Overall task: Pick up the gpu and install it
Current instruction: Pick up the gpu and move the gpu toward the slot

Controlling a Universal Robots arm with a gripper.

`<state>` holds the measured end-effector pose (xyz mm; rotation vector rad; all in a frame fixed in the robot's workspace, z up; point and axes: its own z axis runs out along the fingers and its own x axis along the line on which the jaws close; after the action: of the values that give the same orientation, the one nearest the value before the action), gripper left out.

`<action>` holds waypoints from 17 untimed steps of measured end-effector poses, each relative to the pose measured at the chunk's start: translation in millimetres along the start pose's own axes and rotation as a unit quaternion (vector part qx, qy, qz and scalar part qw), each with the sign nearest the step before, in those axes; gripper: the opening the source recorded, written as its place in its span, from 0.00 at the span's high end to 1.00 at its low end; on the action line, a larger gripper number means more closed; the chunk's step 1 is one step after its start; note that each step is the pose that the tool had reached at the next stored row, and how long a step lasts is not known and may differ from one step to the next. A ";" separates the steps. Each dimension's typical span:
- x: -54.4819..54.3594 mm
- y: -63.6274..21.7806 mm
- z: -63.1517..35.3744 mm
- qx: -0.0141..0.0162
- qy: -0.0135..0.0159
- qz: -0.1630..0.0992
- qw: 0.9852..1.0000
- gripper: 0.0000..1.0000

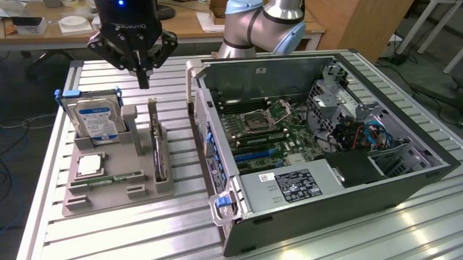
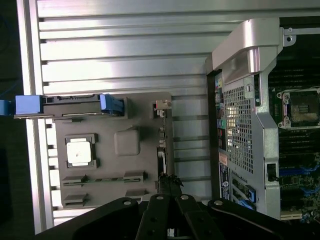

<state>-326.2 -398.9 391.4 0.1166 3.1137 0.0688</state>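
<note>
The gpu [image 1: 156,145] is a thin dark card standing on edge in a slot of the grey holder [image 1: 108,196], to the exterior view's right of the hard drive. In the wrist view the gpu [image 2: 161,150] appears edge-on as a narrow dark strip with a small metal tab at one end. My gripper [image 1: 143,82] hangs above the card's side of the holder, fingers pressed together and holding nothing. Its black fingertips [image 2: 169,182] point down over the near end of the card's strip, apart from it.
A blue-labelled hard drive [image 1: 97,122] stands upright in the holder, with a processor chip [image 1: 90,164] and a green memory stick [image 1: 116,177] lying in front. The open computer case [image 1: 326,135] with its motherboard [image 1: 264,130] lies to the exterior view's right on the slatted metal table [image 1: 145,233].
</note>
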 end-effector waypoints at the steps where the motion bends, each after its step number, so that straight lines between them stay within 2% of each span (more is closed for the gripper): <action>1: 0.0 0.0 0.0 0.000 0.000 0.000 1.000 0.83; 2: 0.0 0.0 0.0 0.000 0.000 0.000 1.000 0.83; 4: 0.0 0.0 0.0 0.000 0.000 0.000 1.000 0.71; 5: 0.0 0.0 0.0 0.000 0.000 0.000 1.000 0.71; 8: 0.1 -0.1 0.0 0.000 0.000 0.000 1.000 0.53; 10: 1.7 -0.6 -0.1 0.000 -0.001 0.000 1.000 0.53; 11: 1.6 -0.9 -0.1 0.000 -0.001 -0.003 1.000 0.47; 17: 1.7 -2.1 2.5 -0.001 0.000 -0.022 1.000 0.47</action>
<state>-328.0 -400.8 388.7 0.0478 3.1151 0.0705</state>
